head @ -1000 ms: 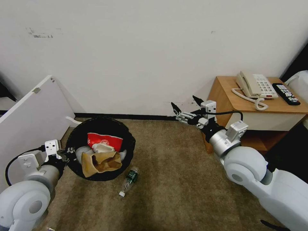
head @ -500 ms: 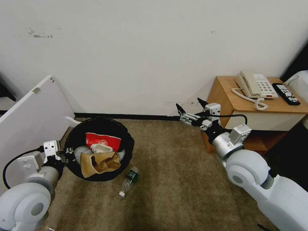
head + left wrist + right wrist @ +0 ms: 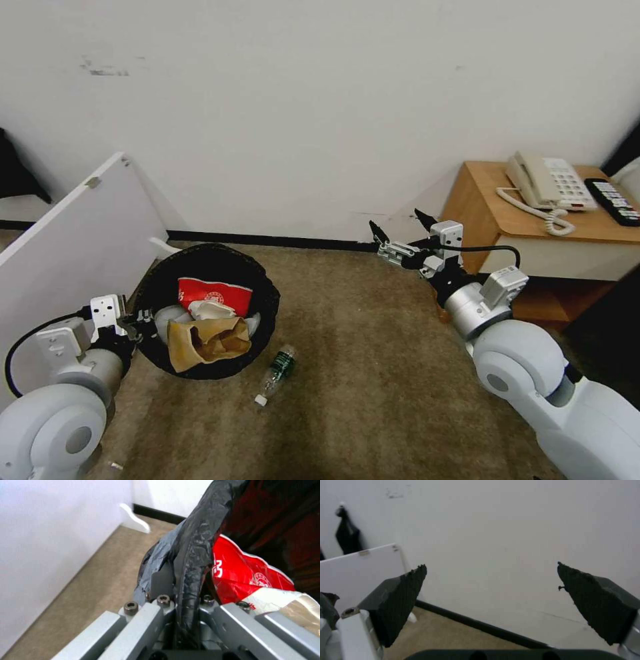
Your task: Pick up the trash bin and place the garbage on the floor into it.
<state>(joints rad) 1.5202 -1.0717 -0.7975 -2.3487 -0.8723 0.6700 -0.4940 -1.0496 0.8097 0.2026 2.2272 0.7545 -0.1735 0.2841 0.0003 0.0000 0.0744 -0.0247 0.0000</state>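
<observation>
left end effector [image 3: 141,319] clamped on trash bin [image 3: 263,283] rim | right end effector [image 3: 399,230] spread wide, empty

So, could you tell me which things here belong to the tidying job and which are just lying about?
Job:
- trash bin, left gripper clamped on its rim
- bottle on the floor
- right gripper, open

Lying about:
- telephone
- remote
- white board

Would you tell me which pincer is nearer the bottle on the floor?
Left. The left pincer grips the bin rim, the bottle lying just in front of the bin. The right pincer hangs open, high near the wall.
</observation>
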